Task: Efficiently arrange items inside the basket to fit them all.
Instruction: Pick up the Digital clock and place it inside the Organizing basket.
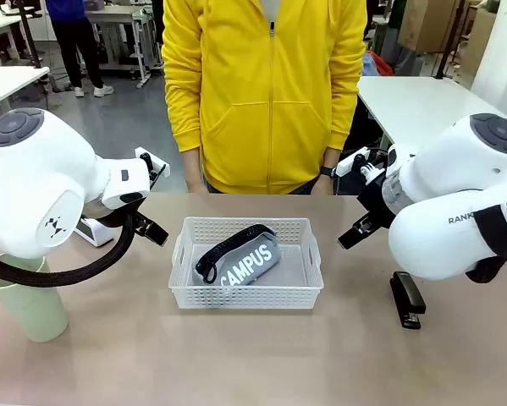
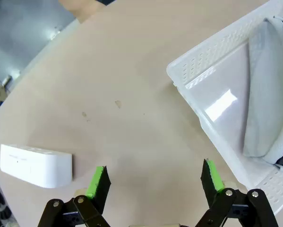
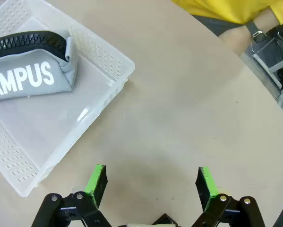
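Observation:
The white lattice basket [image 1: 246, 296] sits mid-table with the grey "CAMPUS" pouch [image 1: 246, 262] lying slanted inside it, black strap on top. A black stapler [image 1: 406, 299] lies on the table to the basket's right, under my right arm. A pale green cup [image 1: 29, 313] stands at the near left, and the white screen device [image 1: 92, 230] lies behind my left arm. My left gripper [image 2: 154, 176] hangs open over bare table between the device [image 2: 35, 164] and the basket [image 2: 212, 71]. My right gripper [image 3: 151, 179] is open and holds nothing, over the table beside the basket's corner [image 3: 117, 61].
A person in a yellow hoodie [image 1: 266, 93] stands at the far edge, hands down, a watch on one wrist [image 3: 257, 33]. The basket floor beside the pouch [image 3: 28, 75] is bare. Open tabletop lies in front of the basket.

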### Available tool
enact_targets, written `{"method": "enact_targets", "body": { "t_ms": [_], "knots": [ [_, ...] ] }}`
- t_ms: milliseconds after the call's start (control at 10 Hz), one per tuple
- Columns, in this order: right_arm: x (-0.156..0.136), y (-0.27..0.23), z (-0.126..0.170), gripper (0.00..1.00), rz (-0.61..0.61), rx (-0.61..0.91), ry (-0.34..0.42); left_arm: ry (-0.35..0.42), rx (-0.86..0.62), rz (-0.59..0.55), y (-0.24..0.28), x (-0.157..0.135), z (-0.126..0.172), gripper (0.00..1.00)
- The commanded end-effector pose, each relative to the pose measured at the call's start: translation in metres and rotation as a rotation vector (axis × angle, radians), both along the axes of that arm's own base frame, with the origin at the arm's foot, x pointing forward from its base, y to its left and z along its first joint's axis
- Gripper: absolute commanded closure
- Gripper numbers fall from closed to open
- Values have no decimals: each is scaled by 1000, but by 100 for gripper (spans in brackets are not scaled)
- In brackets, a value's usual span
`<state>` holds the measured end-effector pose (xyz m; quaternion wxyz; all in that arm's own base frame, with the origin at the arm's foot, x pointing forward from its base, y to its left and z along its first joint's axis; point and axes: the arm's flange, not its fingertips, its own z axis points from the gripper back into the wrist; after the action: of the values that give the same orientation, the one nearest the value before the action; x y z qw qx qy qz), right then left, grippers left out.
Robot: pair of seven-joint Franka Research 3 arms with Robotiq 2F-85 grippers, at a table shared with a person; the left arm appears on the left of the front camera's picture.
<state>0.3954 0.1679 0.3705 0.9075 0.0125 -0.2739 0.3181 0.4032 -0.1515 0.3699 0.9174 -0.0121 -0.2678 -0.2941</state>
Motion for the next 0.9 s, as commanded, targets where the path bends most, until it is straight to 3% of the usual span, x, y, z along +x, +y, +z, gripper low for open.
{"method": "enact_targets", "body": {
  "t_ms": [0,800],
  "knots": [
    [0,0,0,0,0,0,0,0,0,0,0,0,0,0],
    [0,0,0,0,0,0,0,0,0,0,0,0,0,0]
  ]
}}
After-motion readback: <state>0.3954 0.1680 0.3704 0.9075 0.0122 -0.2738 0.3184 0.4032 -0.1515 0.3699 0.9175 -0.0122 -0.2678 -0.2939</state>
